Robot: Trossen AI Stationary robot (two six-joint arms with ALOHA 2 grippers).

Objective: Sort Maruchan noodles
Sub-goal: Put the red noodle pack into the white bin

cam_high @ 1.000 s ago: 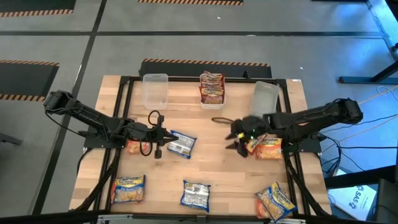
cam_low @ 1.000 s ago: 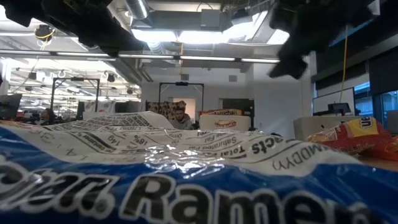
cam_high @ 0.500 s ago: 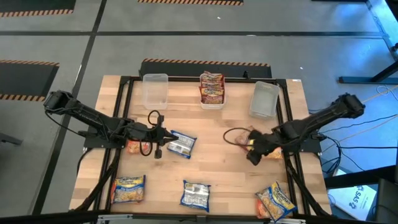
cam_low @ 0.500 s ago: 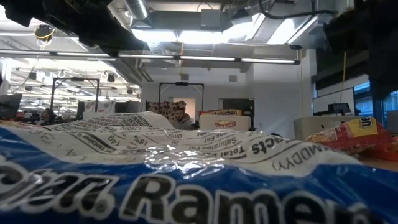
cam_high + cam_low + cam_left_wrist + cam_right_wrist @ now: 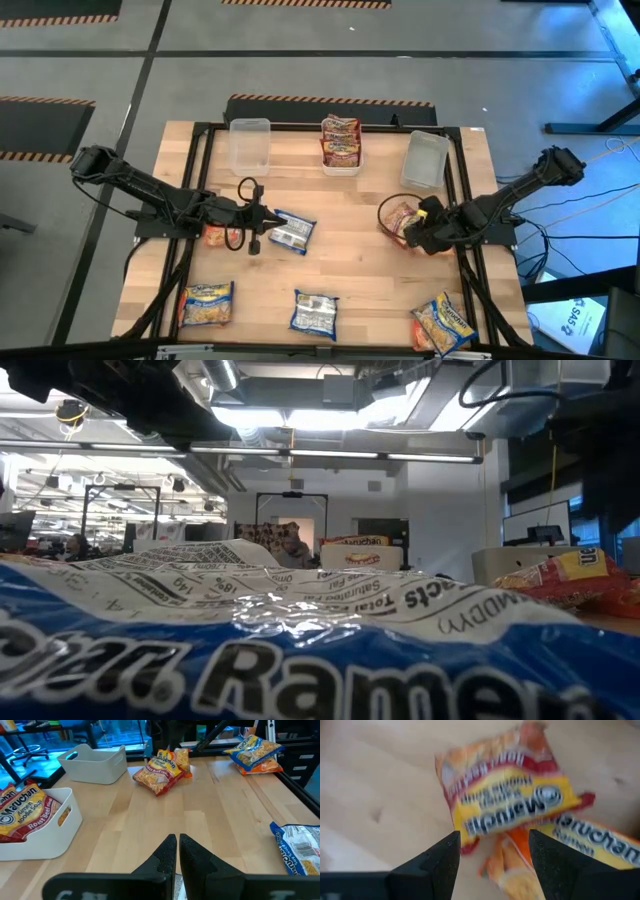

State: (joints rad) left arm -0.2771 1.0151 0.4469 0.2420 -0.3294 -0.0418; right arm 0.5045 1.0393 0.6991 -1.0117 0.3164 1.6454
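Observation:
Maruchan noodle packets lie flat on the wooden table. A red-and-yellow packet (image 5: 402,217) (image 5: 505,805) lies at the right, overlapping an orange one (image 5: 582,845). My right gripper (image 5: 418,234) (image 5: 492,862) hangs open over them, pointing steeply down, with the packets showing between its fingers. A blue-and-white packet (image 5: 291,232) (image 5: 299,846) lies left of centre. My left gripper (image 5: 264,222) (image 5: 176,854) is shut just left of it, above the table. Red packets (image 5: 341,138) sit in the middle white bin (image 5: 62,827).
A clear bin (image 5: 250,145) stands at the far left and another bin (image 5: 425,160) at the far right. More packets lie along the near edge: blue-and-yellow (image 5: 207,303), blue-and-white, and blue-and-yellow over orange (image 5: 443,322). Another orange packet (image 5: 214,236) lies under my left arm.
My right gripper has swung from the table's middle toward its right edge. On the way it rolled and tipped from nearly level to pointing steeply down, and it now stands over the red-and-yellow packet. Its fingers have stayed open. The packets have not moved.

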